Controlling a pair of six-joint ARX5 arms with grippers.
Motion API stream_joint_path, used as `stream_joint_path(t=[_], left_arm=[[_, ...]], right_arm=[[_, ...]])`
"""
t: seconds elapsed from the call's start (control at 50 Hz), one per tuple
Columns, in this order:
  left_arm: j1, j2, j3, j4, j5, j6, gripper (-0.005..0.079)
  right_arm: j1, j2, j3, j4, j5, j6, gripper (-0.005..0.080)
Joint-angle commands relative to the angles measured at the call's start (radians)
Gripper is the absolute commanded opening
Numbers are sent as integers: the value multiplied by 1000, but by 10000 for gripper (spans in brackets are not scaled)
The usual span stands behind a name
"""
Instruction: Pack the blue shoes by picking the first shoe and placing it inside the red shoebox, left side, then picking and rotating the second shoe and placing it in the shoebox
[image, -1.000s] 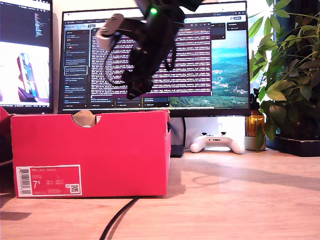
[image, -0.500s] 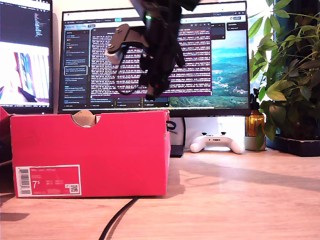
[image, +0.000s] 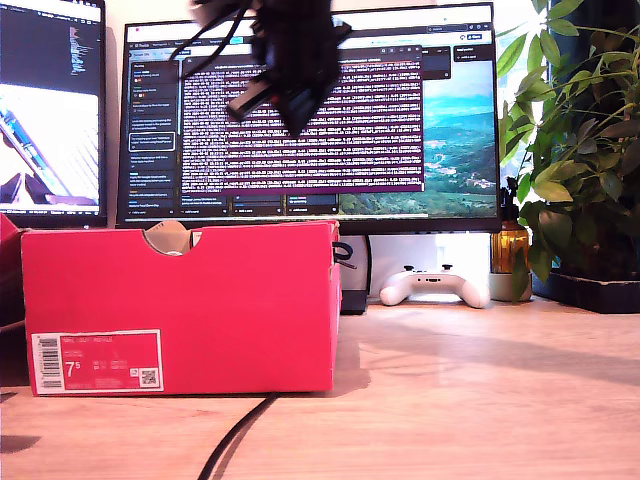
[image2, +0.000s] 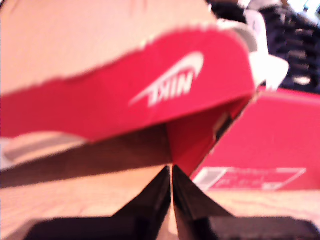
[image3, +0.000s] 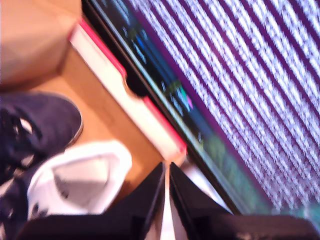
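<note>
The red shoebox (image: 180, 300) stands on the desk at the exterior view's left, with a white 7.5 label (image: 97, 361). Its front wall hides the blue shoes there. My second gripper (image: 275, 100) hangs high above the box, in front of the monitor. It is shut and empty (image3: 166, 190). Below it, a navy shoe (image3: 35, 125) and a white heel tab (image3: 80, 180) lie inside the box, near its notched wall (image3: 125, 105). My first gripper (image2: 171, 190) is shut and empty, low over the desk. It faces the red Nike lid (image2: 125, 95), the shoebox (image2: 270, 135) and the shoes (image2: 290, 35).
In the exterior view, a large monitor (image: 400, 120) and a second screen (image: 50, 110) stand behind the box. A white game controller (image: 435, 285), an amber bottle (image: 510, 250) and a potted plant (image: 580, 150) sit at the right. A black cable (image: 240, 435) runs across the front of the desk.
The arm over the box has lifted up and turned. Its gripper tip has risen from just above the box rim to about the middle of the monitor.
</note>
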Motion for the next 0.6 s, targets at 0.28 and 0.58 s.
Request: stream_joint_path(t=[0.28, 0.58], left_arm=[[-1, -290, -29, -279, 1, 55, -21], [-1, -525, -30, -498, -38, 54, -21]], right_arm=[[-156, -46, -10, -234, -207, 239, -5], [-265, -77, -12, -290, -214, 298, -5]])
